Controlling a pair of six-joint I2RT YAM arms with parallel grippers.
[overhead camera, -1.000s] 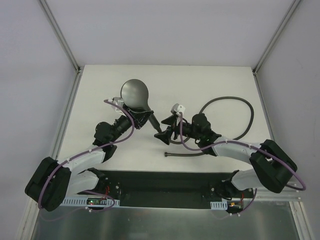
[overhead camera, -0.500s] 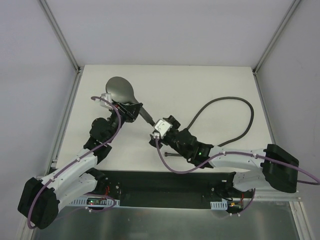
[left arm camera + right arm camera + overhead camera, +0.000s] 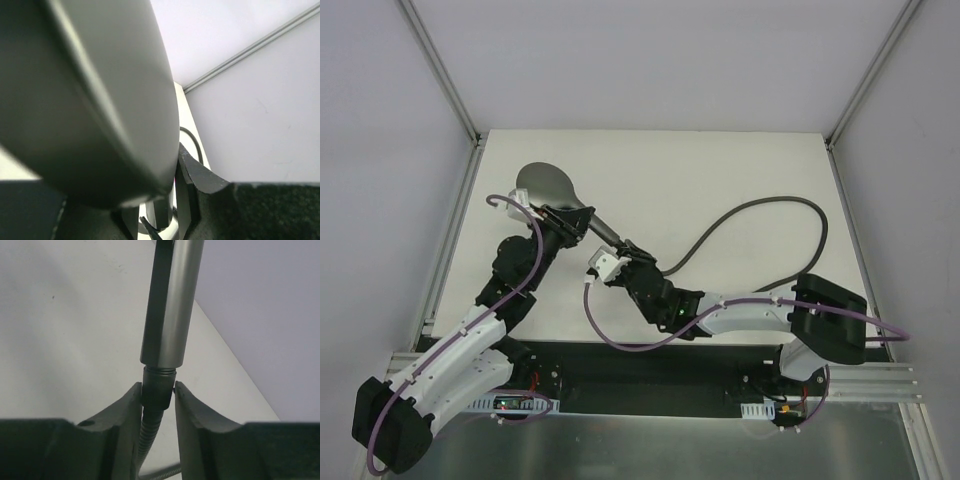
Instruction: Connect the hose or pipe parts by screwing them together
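My left gripper (image 3: 570, 220) is shut on the neck of the grey shower head (image 3: 542, 185), whose round face fills the left wrist view (image 3: 100, 100). The tapered handle (image 3: 172, 300) points toward my right gripper (image 3: 623, 250). The dark-grey hose (image 3: 780, 200) ends in a knurled fitting (image 3: 158, 387) that sits right against the handle's end, with threads showing above it. My right gripper (image 3: 158, 392) is shut on that fitting, with a finger pressed to each side of it. From there the hose loops over the right side of the table.
White table (image 3: 720, 160) with metal frame rails (image 3: 455, 90) at the left and right corners. The hose's loop curves near the right edge, close to my right arm's elbow (image 3: 830, 315). A black base plate (image 3: 650, 365) lies along the near edge.
Both arms shifted left, carrying the shower head left and back. My right gripper turned, came up to the handle's end and closed from wide open onto the hose fitting.
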